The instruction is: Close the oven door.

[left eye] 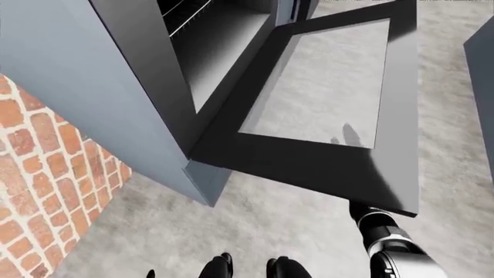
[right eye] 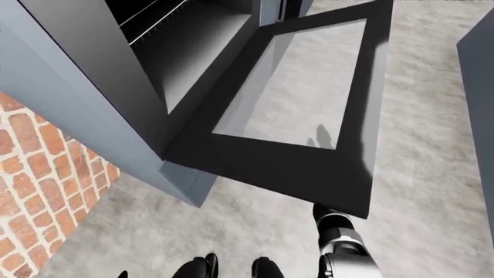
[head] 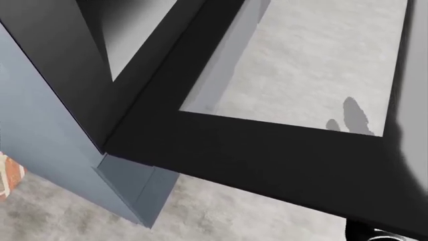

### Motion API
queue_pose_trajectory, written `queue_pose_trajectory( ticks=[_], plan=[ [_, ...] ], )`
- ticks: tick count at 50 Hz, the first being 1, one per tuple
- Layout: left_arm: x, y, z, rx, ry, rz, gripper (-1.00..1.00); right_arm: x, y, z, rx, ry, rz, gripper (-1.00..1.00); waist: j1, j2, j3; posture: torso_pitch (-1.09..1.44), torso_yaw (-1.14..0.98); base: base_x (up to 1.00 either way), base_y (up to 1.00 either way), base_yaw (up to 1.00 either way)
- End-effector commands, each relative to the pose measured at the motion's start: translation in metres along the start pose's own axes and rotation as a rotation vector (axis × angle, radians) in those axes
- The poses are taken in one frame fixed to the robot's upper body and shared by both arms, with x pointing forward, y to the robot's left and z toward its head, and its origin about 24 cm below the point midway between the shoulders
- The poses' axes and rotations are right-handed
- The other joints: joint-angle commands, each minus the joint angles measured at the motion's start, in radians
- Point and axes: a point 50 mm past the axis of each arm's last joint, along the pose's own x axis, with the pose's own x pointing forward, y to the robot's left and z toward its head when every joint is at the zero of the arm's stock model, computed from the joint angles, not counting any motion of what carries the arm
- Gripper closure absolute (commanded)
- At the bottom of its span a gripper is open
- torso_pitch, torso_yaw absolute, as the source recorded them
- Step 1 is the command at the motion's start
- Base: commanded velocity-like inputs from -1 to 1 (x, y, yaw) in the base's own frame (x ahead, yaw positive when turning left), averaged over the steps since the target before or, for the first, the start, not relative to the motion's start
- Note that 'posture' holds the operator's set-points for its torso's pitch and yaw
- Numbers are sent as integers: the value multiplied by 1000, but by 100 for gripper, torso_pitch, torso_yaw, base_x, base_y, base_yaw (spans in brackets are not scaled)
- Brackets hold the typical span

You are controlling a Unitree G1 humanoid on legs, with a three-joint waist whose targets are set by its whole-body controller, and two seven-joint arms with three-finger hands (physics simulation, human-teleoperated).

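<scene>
Grey speckled floor (left eye: 255, 231) spreads under everything, with a red brick wall (left eye: 46, 191) at the left edge of the left-eye view and a blue-grey cabinet side (left eye: 85, 75) rising beside it. Above the right arm (left eye: 382, 240), which comes up from the bottom right of that view, the oven door (left eye: 308, 162) stands only partly open, a black frame around a clear glass pane (left eye: 328, 87) through which the floor shows. The forearm runs under the door's near edge, so the right hand (head: 354, 118) sits below the door; only faint grey finger shapes show through the lower right corner of the glass, seen best in the head view. Whether those fingers are spread or curled, and whether they touch the door's underside, I cannot tell. Up and to the left of the hand, past the door's hinge side, the oven cavity (right eye: 193, 40) stands open, with wire racks (right eye: 154, 20) visible inside. Down and left of the arm, at the bottom of the eye views, the robot's dark feet (left eye: 251, 269) stand on the floor. No left hand shows in any view.
</scene>
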Motion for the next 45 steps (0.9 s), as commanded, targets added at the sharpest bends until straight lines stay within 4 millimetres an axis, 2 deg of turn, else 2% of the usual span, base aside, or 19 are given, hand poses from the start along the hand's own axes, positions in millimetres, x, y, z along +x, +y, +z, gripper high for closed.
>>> queue_pose_trajectory(
  ticks=[1, 12, 34, 45],
  plan=[
    [0, 5, 3, 4, -21, 14, -100, 7, 11, 23, -10, -79, 39, -100, 0, 1, -27, 37, 0, 0, 0, 0],
    [0, 4, 2, 6, -19, 14, -100, 13, 47, 47, -17, -111, 135, -100, -3, 3, -24, 37, 0, 0, 0, 0],
    [-1, 5, 1, 3, -15, 14, -100, 29, 150, 107, -70, -166, 374, -100, -5, 13, -31, 37, 0, 0, 0, 0],
    [-2, 4, 0, -1, -15, 12, -100, 34, 193, 130, -117, -180, 456, -100, -9, 23, -29, 37, 0, 0, 0, 0]
  ],
)
